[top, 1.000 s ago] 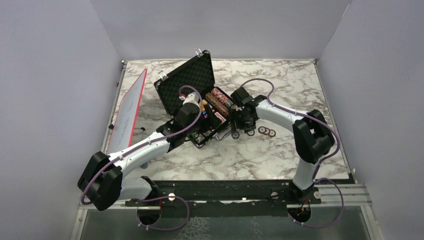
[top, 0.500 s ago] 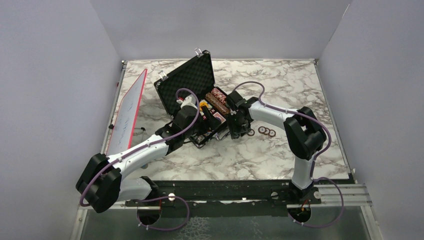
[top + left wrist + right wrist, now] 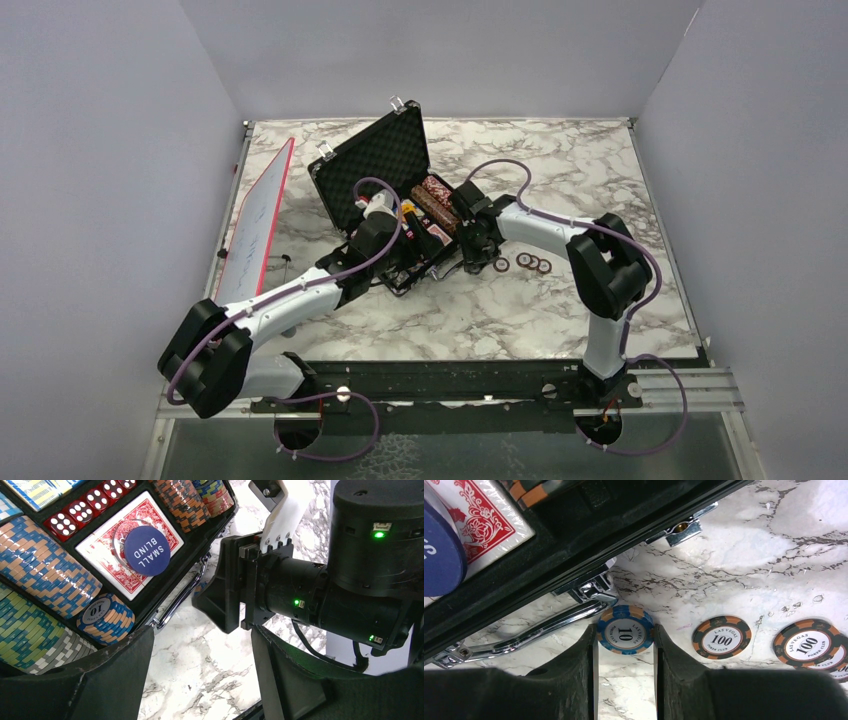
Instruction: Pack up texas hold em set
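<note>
The black briefcase (image 3: pixel 385 160) lies open with its foam lid up. In its tray are chip stacks (image 3: pixel 45 575), red dice (image 3: pixel 82 512), red-backed cards (image 3: pixel 102 555) and a blue "small blind" disc (image 3: pixel 147 550). A blue 10 chip (image 3: pixel 625 629) lies flat on the marble beside the case's metal handle (image 3: pixel 539 625). My right gripper (image 3: pixel 625 640) (image 3: pixel 470 262) is shut on it, a finger touching each side. My left gripper (image 3: pixel 202 680) (image 3: pixel 400 265) hangs open over the case's tray near its front edge, holding nothing.
Brown 100 chips (image 3: pixel 721 637) (image 3: pixel 809 642) lie on the marble right of the blue chip, also visible from above (image 3: pixel 531 262). A red-edged white board (image 3: pixel 255 225) leans at the table's left side. The right arm's wrist (image 3: pixel 320 595) sits close in front of my left gripper.
My right gripper has lowered at the case's front and its jaws have narrowed onto the blue 10 chip. The left arm has barely shifted and stays open.
</note>
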You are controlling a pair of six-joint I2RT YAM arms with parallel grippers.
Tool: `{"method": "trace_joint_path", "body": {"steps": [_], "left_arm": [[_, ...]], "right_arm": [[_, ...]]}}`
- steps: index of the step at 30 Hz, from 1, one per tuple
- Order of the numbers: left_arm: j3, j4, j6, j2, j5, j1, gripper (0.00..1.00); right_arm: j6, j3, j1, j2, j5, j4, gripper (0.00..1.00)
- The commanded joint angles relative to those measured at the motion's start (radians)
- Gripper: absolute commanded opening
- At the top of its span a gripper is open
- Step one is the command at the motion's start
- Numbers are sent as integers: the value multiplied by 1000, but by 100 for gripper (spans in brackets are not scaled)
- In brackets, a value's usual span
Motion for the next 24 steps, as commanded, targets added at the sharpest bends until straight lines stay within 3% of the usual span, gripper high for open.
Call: {"method": "trace_joint_path", "body": {"steps": [1, 5, 12, 24], "left_arm": [[1, 54, 37, 7, -5, 3, 69], [-16, 118, 83, 31, 67, 3, 62], [-11, 263, 169, 108, 222, -20, 61], [-24, 467, 74, 129, 13, -137, 64]], "right_arm": [[48, -39, -1, 24, 37, 44, 27], [89, -79, -4, -111, 49, 52, 26], [258, -105, -32, -309, -34, 56, 27], [664, -104, -96, -451, -233, 60, 29]]}}
